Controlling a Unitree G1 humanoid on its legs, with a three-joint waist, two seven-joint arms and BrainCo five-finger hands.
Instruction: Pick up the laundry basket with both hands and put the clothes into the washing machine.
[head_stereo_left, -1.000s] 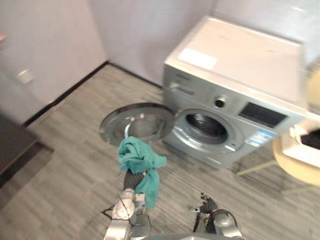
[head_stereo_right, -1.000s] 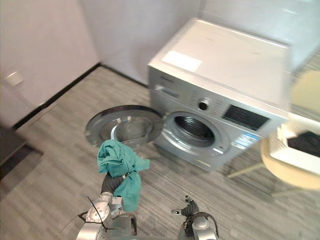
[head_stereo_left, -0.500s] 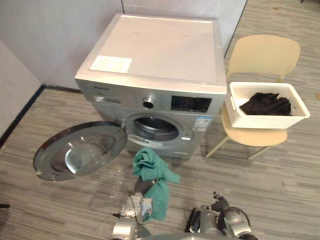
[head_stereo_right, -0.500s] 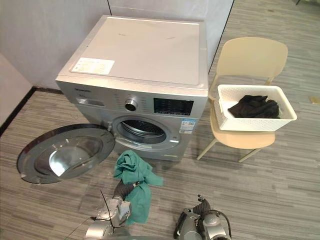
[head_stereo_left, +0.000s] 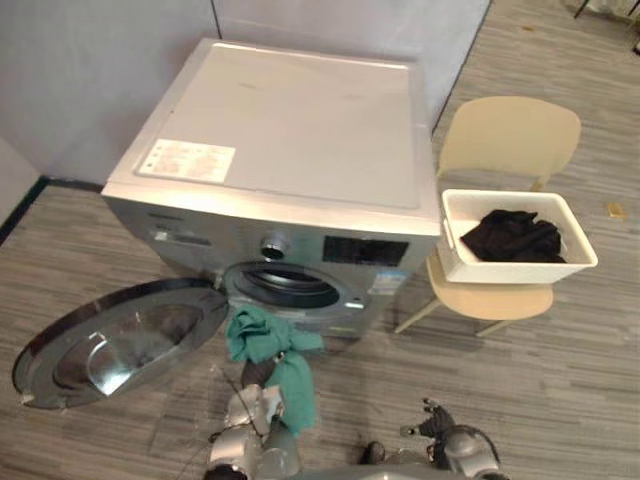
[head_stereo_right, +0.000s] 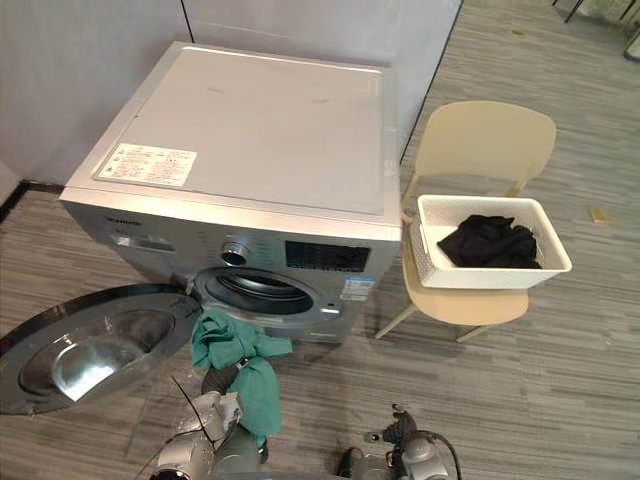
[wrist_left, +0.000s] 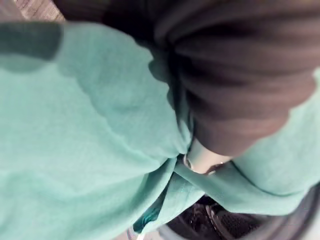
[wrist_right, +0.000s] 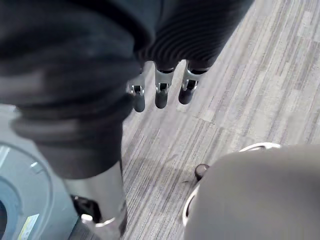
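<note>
A teal garment (head_stereo_left: 262, 338) is bunched over my left hand (head_stereo_left: 256, 373), whose fingers are curled into it, and it hangs just in front of the washing machine's (head_stereo_left: 290, 140) drum opening (head_stereo_left: 290, 285). In the left wrist view the garment (wrist_left: 75, 150) wraps the hand, with the dark drum (wrist_left: 225, 220) past it. The round door (head_stereo_left: 110, 340) stands swung open to the left. A white laundry basket (head_stereo_left: 520, 268) with black clothes (head_stereo_left: 512, 235) rests on a chair to the right. My right hand (head_stereo_left: 440, 432) is low over the floor, its fingers (wrist_right: 161, 92) relaxed and holding nothing.
The beige chair (head_stereo_left: 510, 135) stands right beside the washer on the right. A grey wall runs behind the machine. Striped grey floor (head_stereo_left: 560, 400) lies open in front of the chair and to the right.
The whole picture has shifted: the camera has turned and come nearer to the washer. My left hand with the teal garment now sits closer to the drum opening.
</note>
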